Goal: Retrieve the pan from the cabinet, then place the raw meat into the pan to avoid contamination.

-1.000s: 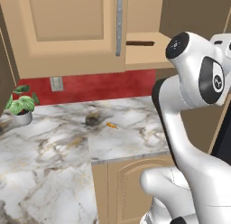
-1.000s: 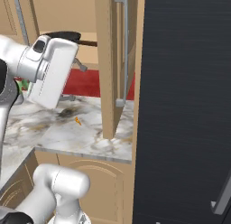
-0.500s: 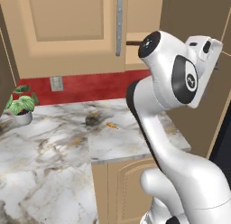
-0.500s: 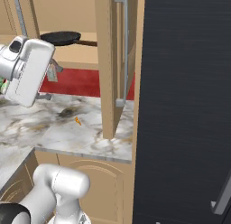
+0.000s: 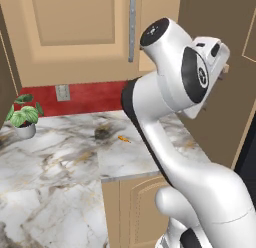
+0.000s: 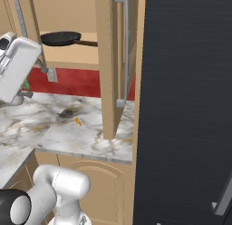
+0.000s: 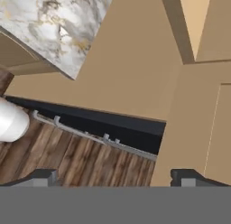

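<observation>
Pan: we see the pan (image 6: pixel 60 37) lying flat on the wooden shelf (image 6: pixel 77 54) inside the cabinet (image 6: pixel 106 65), up at the far left of the right base view; its dark handle sticks out to the right, toward the open door.

Cabinet: one door stands open, edge-on to us in the right base view, with a long silver bar handle (image 6: pixel 123 47) running down it. In the left base view the other door is shut, and a silver handle (image 5: pixel 132 26) hangs down its right side.

End effector: we see the end effector (image 7: pixel 115 175) in the hand view with its two fingertips (image 7: pixel 43 177) set wide apart at the bottom corners and nothing between them. It looks down past a tan cabinet panel toward a wooden floor (image 7: pixel 85 160).

Arm: the white arm (image 5: pixel 170 92) is raised in front of the cabinet, well above the worktop.

Worktop: the marble worktop (image 5: pixel 55 162) carries a small potted plant (image 5: pixel 24 117) at the far left and a small orange scrap (image 5: pixel 122 139) near the middle. We cannot tell what the scrap is.

Wall: a red strip (image 5: pixel 85 96) runs behind the worktop, with a wall socket (image 5: pixel 62 92) on it.
</observation>
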